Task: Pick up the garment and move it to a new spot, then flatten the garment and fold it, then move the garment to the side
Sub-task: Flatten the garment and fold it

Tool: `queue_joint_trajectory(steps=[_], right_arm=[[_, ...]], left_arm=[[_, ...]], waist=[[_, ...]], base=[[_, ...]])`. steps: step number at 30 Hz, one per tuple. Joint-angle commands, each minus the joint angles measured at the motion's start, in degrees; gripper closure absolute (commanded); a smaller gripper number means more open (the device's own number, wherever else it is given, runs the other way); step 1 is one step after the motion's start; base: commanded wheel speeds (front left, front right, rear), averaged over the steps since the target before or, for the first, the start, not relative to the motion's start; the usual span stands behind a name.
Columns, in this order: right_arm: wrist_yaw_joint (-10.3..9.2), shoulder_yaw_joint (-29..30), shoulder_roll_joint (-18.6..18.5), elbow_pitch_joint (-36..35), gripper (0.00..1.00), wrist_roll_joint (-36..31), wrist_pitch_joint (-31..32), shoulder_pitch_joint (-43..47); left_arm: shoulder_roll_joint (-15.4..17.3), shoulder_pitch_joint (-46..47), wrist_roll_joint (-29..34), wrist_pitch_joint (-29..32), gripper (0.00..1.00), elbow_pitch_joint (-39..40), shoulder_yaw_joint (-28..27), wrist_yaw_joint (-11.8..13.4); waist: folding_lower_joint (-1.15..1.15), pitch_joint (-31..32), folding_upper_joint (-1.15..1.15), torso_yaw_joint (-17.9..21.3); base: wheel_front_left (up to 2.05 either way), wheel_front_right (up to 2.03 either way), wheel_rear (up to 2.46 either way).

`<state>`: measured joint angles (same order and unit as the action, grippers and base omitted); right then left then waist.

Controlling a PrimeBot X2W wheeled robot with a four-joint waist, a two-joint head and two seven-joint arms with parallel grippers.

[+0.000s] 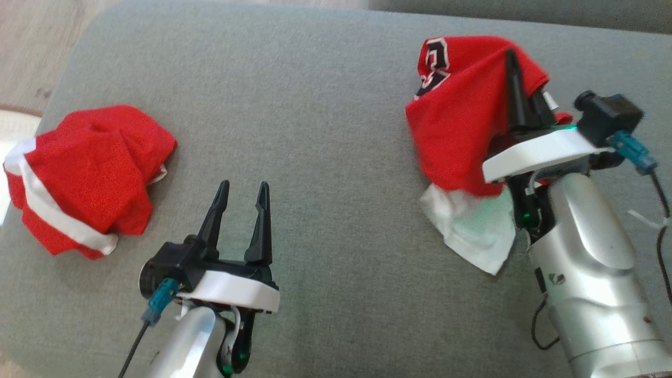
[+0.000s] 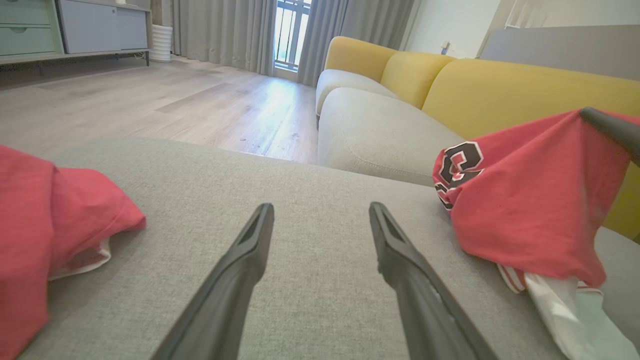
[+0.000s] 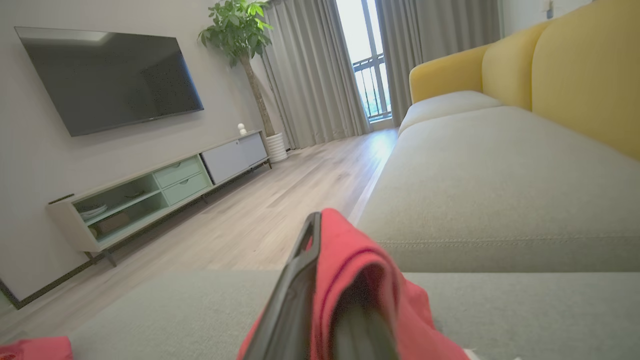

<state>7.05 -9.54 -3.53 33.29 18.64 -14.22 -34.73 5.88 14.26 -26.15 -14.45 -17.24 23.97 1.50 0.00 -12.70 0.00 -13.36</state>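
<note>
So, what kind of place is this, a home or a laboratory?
Most likely a home living room: a yellow-backed sofa with grey seats, a flat television on the wall above a low cabinet, and a potted plant beside long curtains.

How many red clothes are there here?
2. One crumpled red garment lies on the grey cushion's left side; the other, a red jersey, hangs from the right gripper.

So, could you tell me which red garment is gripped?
The lettered garment, pinched in the right gripper; the white-striped garment lies free.
</note>
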Motion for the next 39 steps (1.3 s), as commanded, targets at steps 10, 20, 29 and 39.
queue_joint_trajectory(steps=[10, 20, 29, 39], right_arm=[[0.44, -3.84, 0.66, -8.52, 1.0, -1.0, -0.77, -5.23], [0.44, -5.95, 0.66, -17.39, 1.0, 3.45, -0.77, -19.53], [0.44, 4.68, -4.05, -9.75, 1.0, -2.04, 4.13, -12.21], [0.44, 21.06, -10.98, -8.81, 0.35, -17.35, 14.65, 3.89]], left_arm=[[-0.46, -1.21, 0.65, -0.54, 0.0, 0.83, -2.7, -0.31], [-0.33, -3.02, 0.2, -0.54, 0.0, 1.21, -4.16, 0.25], [-0.59, -4.35, 0.39, -0.54, 0.0, 3.8, -6.3, 0.43], [-0.98, -3.81, 0.89, -0.54, 0.0, 3.51, -7.01, -0.26]], waist=[[0.0, 5.54, 0.0, 3.08], [0.0, 8.19, 0.0, 5.18], [0.0, 7.04, 0.0, 9.58], [0.0, 5.13, 0.0, 12.62]], base=[[0.0, 0.0, 0.0], [0.0, 0.0, 0.0], [0.0, 0.0, 0.0], [0.0, 0.0, 0.0]])
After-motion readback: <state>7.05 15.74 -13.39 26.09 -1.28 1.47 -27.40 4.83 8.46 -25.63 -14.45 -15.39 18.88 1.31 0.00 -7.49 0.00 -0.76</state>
